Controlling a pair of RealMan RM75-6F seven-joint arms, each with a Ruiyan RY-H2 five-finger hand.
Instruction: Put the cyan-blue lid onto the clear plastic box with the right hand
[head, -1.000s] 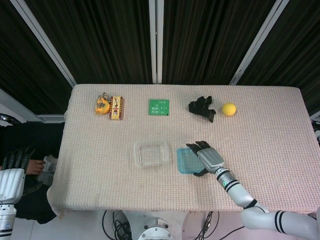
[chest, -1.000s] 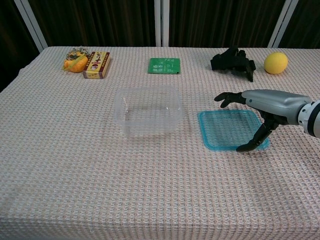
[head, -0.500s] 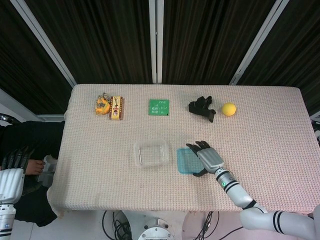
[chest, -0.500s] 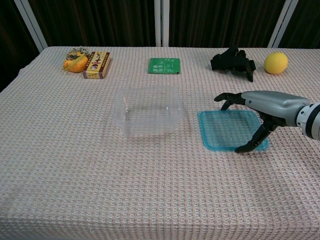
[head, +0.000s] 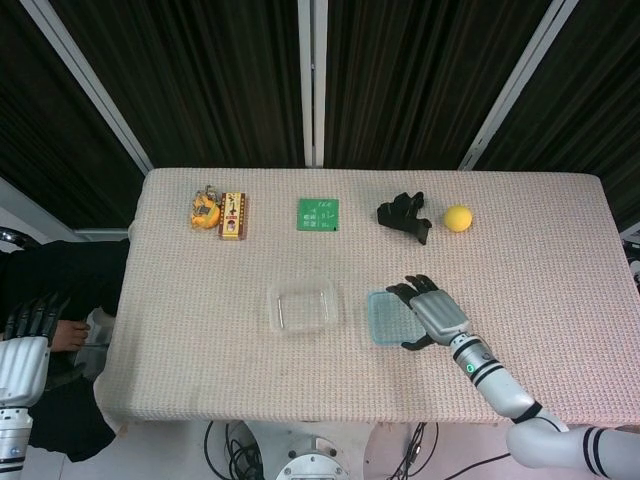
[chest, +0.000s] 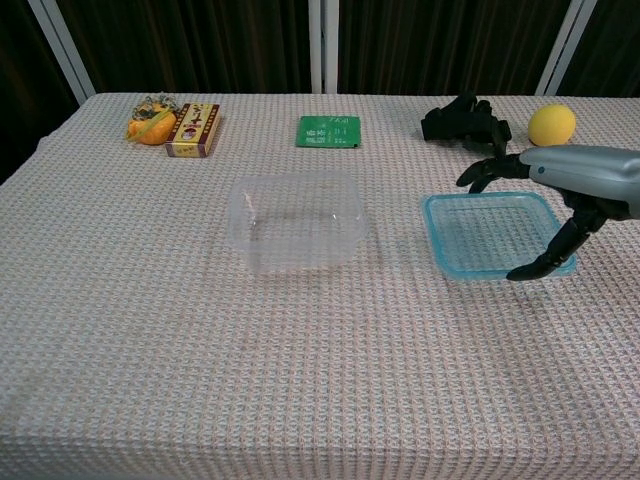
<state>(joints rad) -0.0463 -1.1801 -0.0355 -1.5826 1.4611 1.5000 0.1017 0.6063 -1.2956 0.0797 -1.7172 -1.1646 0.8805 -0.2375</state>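
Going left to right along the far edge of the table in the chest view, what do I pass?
Orange toy → yellow and red box → green packet → black object → yellow ball.

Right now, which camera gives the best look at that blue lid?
The chest view. There the cyan-blue lid is large, with its raised rim plain and the right hand reaching over its right side. In the head view, the lid is a small pale square from above, beside the clear plastic box.
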